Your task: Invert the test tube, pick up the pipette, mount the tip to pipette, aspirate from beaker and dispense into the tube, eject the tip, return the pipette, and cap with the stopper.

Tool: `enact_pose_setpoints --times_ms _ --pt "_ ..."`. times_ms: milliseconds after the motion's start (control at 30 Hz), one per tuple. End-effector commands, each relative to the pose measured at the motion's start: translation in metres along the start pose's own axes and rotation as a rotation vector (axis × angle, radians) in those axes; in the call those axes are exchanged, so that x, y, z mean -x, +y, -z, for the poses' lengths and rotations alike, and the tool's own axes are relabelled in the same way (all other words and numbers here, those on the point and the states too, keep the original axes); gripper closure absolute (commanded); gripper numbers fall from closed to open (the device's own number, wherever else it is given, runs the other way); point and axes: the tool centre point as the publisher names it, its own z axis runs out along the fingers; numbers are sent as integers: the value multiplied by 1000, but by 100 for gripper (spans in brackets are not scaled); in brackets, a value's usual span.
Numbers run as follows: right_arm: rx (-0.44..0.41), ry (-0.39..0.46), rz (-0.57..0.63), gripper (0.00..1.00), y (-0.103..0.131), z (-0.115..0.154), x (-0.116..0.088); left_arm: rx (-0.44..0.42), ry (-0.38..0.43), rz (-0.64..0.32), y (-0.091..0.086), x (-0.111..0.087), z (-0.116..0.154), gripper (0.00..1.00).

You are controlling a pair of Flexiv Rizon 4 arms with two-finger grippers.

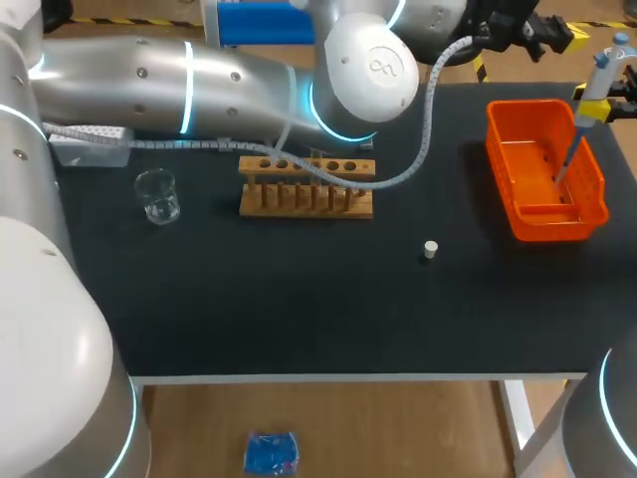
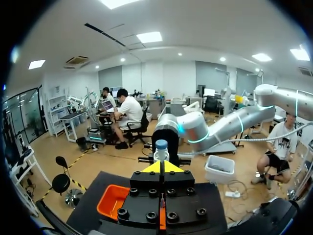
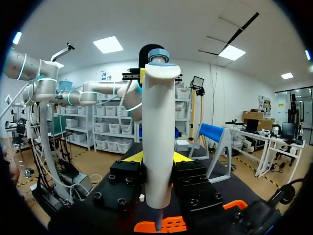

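Pipette (image 1: 595, 85) at the far right corner of the black table (image 1: 299, 299), gripped around its white body by the right gripper (image 3: 159, 159), a yellow fingertip pressed to either side. Its long axis runs close to upright with a slight lean, blue-capped head uppermost. The thin lower end points down over the orange bin (image 1: 528, 105); whether it dips below the rim cannot be told.

The left arm (image 1: 199, 75) reaches in from the left, well past the middle. The left gripper (image 2: 162, 167) faces the pipette's head from the opposite side, yellow tips closed together on nothing. The blue cap sits just ahead of those tips and slightly above them.

With the shaft over the bin, this looks like the tip-ejecting step. If so, the coming move turns on that short gap between the left fingertips and the cap, a press along the pipette's own axis.

Space around the two grippers is tight, with the bin wall directly below. The stopper (image 1: 430, 250) stands alone near mid-table, the wooden rack (image 1: 306, 187) behind it, and the beaker (image 1: 158, 196) well apart to the left.
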Motion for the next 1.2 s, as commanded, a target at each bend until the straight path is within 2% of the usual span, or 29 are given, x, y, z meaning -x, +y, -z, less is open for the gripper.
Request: enact_pose_setpoints --times_ms 33,200,400,567,833,1200 --pt "-1 3 1 100 0 1 1 -67 14 4 3 4 -13 100" --pt "-1 3 1 100 0 1 1 -133 41 8 4 7 -16 100" --pt "-1 3 1 100 0 1 1 -149 61 6 5 11 -19 100" --pt "-1 3 1 100 0 1 1 -214 84 -29 8 15 -16 100" --pt "-1 3 1 100 0 1 1 -236 103 -53 2 19 -13 100" --pt "-1 3 1 100 0 1 1 -263 159 -54 -6 13 -34 100"
